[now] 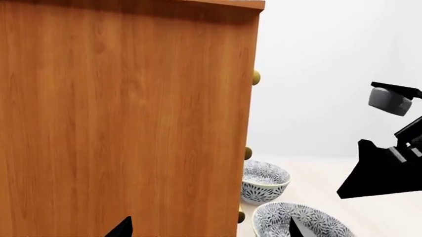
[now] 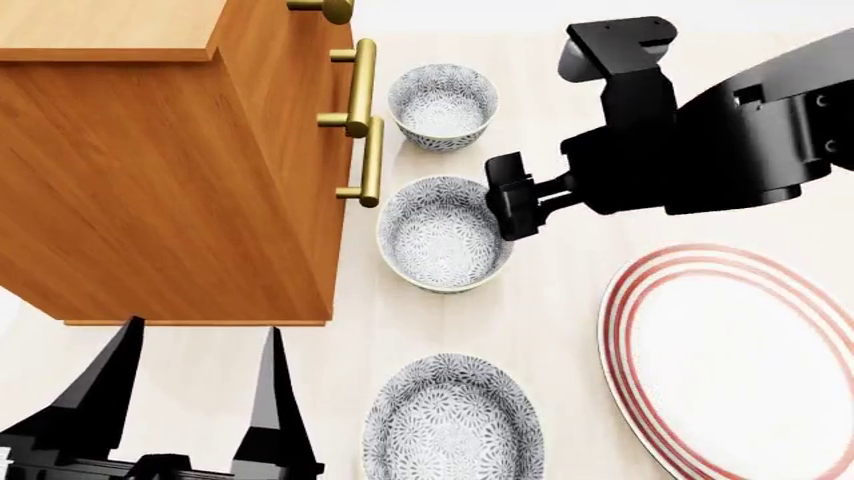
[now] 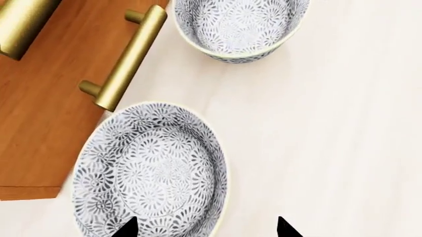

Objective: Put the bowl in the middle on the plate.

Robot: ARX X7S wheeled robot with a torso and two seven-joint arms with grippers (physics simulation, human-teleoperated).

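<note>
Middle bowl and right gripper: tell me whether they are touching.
Cannot tell. In the right wrist view the fingers straddle the middle bowl's rim, one tip over its inside, one outside. The head view shows the right gripper at that rim, but no view shows contact or a gap.

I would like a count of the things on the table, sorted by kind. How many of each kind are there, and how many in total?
Patterned bowls: 3 (far bowl, middle bowl, near bowl)
Red-ringed plate: 1
Wooden cabinet: 1
Total: 5
</note>
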